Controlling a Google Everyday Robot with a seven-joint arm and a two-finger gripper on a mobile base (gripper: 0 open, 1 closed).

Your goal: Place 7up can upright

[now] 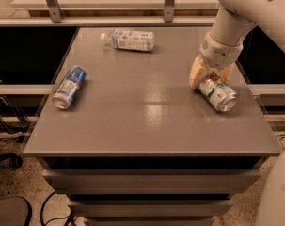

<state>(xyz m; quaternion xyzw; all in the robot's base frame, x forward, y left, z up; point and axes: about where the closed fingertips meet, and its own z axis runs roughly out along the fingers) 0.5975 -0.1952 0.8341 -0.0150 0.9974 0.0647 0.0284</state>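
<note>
The 7up can [220,96], green and white with silver ends, lies on its side near the right edge of the grey table [146,126], its silver end facing the front right. My gripper [211,80] comes down from the white arm at the upper right. Its tan fingers [196,74] stand on either side of the can's far end and are closing on it. The can rests on the table top.
A blue and silver can [69,86] lies on its side near the left edge. A clear plastic bottle [129,39] lies on its side at the back. A metal rail [109,20] runs behind the table. The can is close to the table's right edge.
</note>
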